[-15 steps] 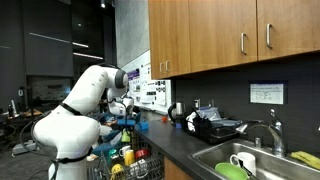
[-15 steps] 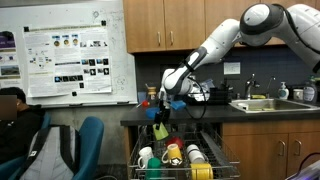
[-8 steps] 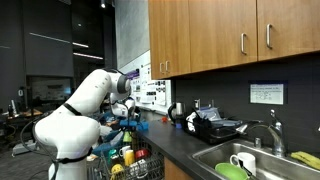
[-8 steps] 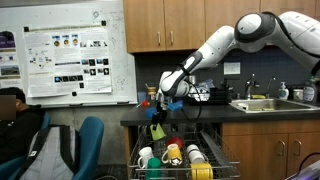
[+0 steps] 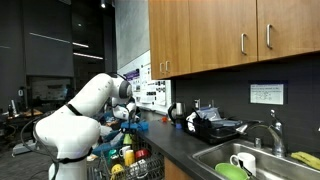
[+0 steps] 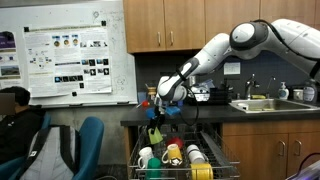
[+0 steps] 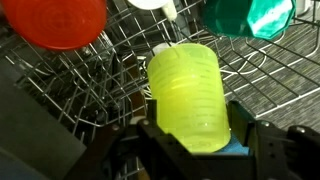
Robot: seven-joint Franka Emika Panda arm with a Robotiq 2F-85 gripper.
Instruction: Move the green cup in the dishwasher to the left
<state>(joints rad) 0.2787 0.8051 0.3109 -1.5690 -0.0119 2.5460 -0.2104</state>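
— Claw point(image 7: 197, 135) first. Spread or pressed together?
— Pinching the green cup point(image 7: 185, 90), squeezed from both sides. Seems a firm hold, judging by the wrist view.
— And where, exactly?
— Up in the air, over the rack point(image 7: 60, 100) of the dishwasher point(image 6: 136, 165). Hangs below the claw in an exterior view point(image 6: 154, 131), apparently clear of the wires and everything else.
— So lifted out. Set down anywhere yet?
— Not yet. Picked up, not placed. Looks like the carrying stage, roughly the middle of the job.
— Left to do, then?
— Already over the left part of the rack, so find a gap, lower in, let go, pull away.
— Anything in the way?
— Crowded down there. Red cup point(image 7: 55, 20) and teal piece point(image 7: 250, 15) resting on the wires beyond the green cup, plus something white between them, too cropped to name. More cups visible in the rack from outside. Hard to pick out a free gap from these angles.
— Risk?
— Probably clipping a neighbour or a wire on the way down. Worth keeping height until above the chosen spot.
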